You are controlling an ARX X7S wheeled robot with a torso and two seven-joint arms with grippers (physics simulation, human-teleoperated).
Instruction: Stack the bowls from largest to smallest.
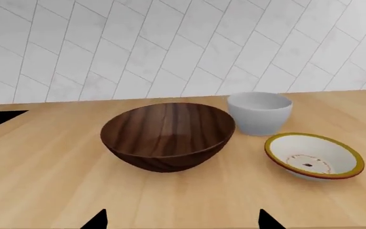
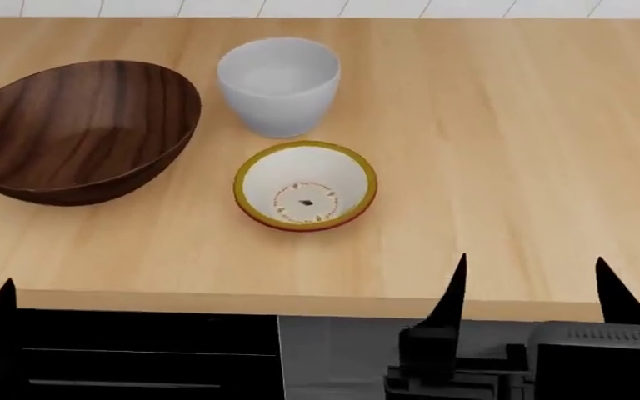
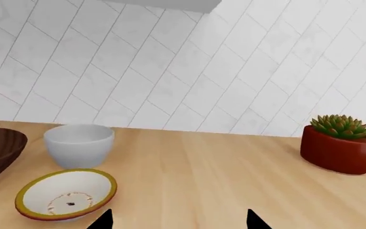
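Note:
Three bowls stand apart on the wooden counter (image 2: 498, 125). The large dark brown wood-grain bowl (image 2: 76, 129) (image 1: 167, 135) is at the left. The deep plain white bowl (image 2: 279, 83) (image 1: 259, 112) (image 3: 79, 144) stands behind the small shallow white bowl with the yellow-brown rim (image 2: 306, 185) (image 1: 314, 155) (image 3: 66, 193). My right gripper (image 2: 532, 287) (image 3: 179, 220) hangs open at the counter's front edge, right of the small bowl, holding nothing. Only one tip of my left gripper (image 2: 4, 293) shows in the head view; in the left wrist view the left gripper (image 1: 181, 220) is open and empty, short of the brown bowl.
A white tiled wall (image 1: 170, 43) runs behind the counter. A red pot with a green succulent (image 3: 337, 143) stands far right on the counter. Below the front edge are dark cabinet fronts (image 2: 131, 350).

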